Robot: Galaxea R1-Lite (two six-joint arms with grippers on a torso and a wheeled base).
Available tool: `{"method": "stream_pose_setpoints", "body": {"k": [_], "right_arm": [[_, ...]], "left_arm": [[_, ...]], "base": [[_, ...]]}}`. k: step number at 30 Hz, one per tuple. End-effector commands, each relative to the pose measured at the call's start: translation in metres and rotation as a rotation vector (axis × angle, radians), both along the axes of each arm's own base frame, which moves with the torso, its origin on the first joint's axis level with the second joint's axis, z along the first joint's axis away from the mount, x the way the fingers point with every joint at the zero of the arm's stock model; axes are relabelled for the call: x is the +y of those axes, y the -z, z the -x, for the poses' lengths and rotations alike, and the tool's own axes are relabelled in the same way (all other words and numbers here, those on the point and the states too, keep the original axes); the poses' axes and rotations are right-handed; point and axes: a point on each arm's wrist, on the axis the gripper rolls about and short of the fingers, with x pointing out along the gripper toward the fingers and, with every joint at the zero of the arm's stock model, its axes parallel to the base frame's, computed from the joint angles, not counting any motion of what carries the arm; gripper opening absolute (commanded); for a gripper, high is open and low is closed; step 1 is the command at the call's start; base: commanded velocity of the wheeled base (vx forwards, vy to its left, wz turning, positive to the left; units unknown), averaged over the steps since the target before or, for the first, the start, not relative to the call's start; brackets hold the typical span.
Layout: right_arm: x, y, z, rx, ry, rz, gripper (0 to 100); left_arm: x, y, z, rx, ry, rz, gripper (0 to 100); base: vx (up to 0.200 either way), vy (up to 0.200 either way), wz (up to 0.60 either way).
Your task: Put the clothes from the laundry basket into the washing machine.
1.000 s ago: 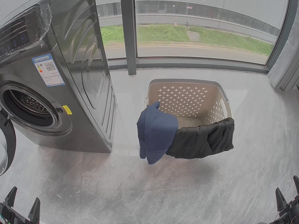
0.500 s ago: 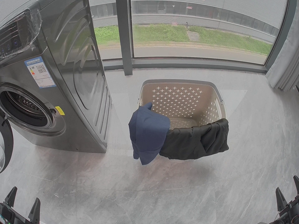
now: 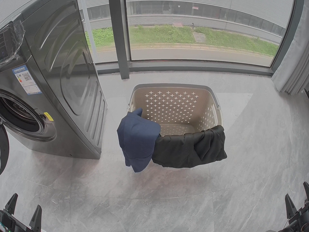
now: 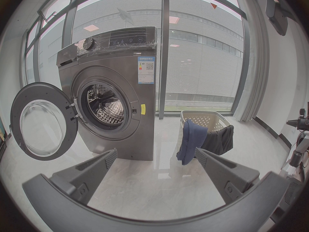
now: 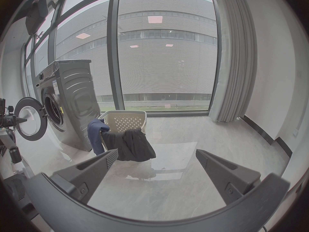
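Left gripper (image 4: 155, 151), right gripper (image 5: 156, 152) spread wide; washing machine (image 4: 106, 70) label (image 4: 146, 69) illegible

1. Beige laundry basket (image 3: 173, 87), walls patterned with rows of pale stars.
2. Navy garment (image 3: 137, 139) over the basket's front-left corner.
3. Black garment (image 3: 188, 149) along the basket's front rim.
4. Dark grey metallic washing machine (image 3: 64, 74) left of the basket, with blue-and-white label (image 3: 26, 79) and yellow sticker (image 3: 48, 116).
5. Pale grey marbled floor (image 3: 161, 197) under the basket.
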Motion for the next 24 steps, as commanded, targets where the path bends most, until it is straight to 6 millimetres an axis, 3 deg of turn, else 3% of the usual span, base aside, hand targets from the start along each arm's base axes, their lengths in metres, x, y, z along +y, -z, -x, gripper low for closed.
{"method": "stream_pose_setpoints", "body": {"k": [1,4,7,22,24], "right_arm": [[0.0001,0.0051,-0.0008,0.011,0.002,-0.001,100],[0.0000,0.0051,-0.0007,0.009,0.002,-0.004,100],[0.0000,0.0051,-0.0008,0.011,0.002,-0.004,100],[0.0000,0.0051,-0.0008,0.011,0.003,0.000,100],[0.0000,0.0051,-0.0007,0.009,0.003,-0.003,100]], "left_arm": [[0.0000,0.0030,0.0001,0.000,-0.001,0.001,100],[0.0000,0.0030,0.0001,0.000,-0.001,-0.001,100],[0.0000,0.0028,0.0001,-0.002,-0.001,-0.001,100],[0.0000,0.0033,0.0000,0.000,-0.001,-0.001,100],[0.0000,0.0031,0.0000,-0.002,-0.002,-0.001,100]], "base": [[0.000,0.000,0.00],[0.000,0.000,0.00],[0.200,0.000,0.00],[0.000,0.000,0.00],[0.000,-0.200,0.00]]}}
